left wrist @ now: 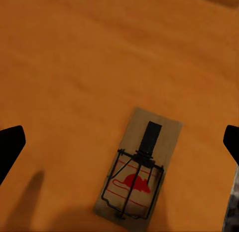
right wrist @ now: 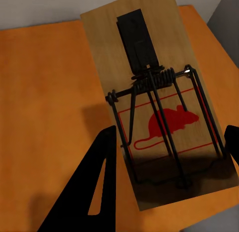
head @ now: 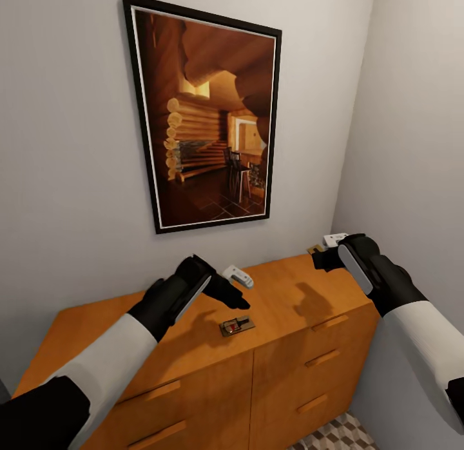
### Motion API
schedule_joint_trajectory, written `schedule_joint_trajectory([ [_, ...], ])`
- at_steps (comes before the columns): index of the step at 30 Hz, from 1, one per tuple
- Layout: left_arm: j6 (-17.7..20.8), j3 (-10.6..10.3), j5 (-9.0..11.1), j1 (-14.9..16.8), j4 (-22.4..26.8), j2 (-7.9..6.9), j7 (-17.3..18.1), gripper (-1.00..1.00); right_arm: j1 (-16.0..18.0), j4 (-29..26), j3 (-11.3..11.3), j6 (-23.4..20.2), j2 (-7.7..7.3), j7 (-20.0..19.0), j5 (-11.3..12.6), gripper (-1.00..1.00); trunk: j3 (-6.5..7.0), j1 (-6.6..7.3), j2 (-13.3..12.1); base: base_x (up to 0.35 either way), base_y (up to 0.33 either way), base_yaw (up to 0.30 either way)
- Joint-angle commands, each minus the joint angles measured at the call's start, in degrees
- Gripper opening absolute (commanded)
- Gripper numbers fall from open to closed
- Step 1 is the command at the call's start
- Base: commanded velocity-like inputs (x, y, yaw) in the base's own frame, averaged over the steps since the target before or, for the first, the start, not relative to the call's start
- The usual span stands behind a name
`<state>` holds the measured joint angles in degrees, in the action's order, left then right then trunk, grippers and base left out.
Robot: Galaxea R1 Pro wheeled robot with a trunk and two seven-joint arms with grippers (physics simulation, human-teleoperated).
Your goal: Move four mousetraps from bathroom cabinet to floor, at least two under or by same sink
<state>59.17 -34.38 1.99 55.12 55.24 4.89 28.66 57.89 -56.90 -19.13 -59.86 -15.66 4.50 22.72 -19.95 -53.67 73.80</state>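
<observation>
One mousetrap [head: 236, 325] lies flat on the top of the orange-brown cabinet [head: 129, 321], near its front edge. My left gripper [head: 233, 300] hovers just above it, open. In the left wrist view the same mousetrap [left wrist: 139, 164] rests on the cabinet top between the spread fingers [left wrist: 11, 147]. My right gripper [head: 321, 257] is over the cabinet's far right corner, shut on a second mousetrap [head: 314, 249]. That mousetrap [right wrist: 154, 92] is held off the wood and casts a shadow on it. A patch of cube-patterned bathroom floor [head: 338, 434] shows below.
Two small white parts are mounted on my grippers. A large framed picture [head: 206, 115] hangs above. A side wall [head: 419, 147] closes in on the right. Drawer fronts with bar handles [head: 328, 322] face me.
</observation>
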Motion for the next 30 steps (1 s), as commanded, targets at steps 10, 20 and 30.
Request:
schedule_joint_trajectory([
  [10, 0.07, -0.12, -0.67, 0.07, -5.48, 2.09, -0.09, 1.00, 0.09, -0.05, -0.13, -0.14, -0.07, 0.43, 0.57, -1.00, -0.07, 0.00, 0.05, 0.000, 0.000, 0.000],
  [20, -0.01, -0.08, -4.25, 0.07, -7.27, 3.08, 0.28, 1.00, 0.08, -0.05, -0.14, -0.14, -0.07, 0.43, 0.57, -1.00, -0.07, 0.00, 0.05, 0.000, 0.000, 0.000],
  [30, -1.90, -0.03, -4.66, 0.07, -9.38, 3.18, 0.47, 1.00, 0.08, -0.05, -0.13, -0.14, -0.07, 0.43, 0.57, -1.00, -0.07, 0.00, 0.05, 0.000, 0.000, 0.000],
])
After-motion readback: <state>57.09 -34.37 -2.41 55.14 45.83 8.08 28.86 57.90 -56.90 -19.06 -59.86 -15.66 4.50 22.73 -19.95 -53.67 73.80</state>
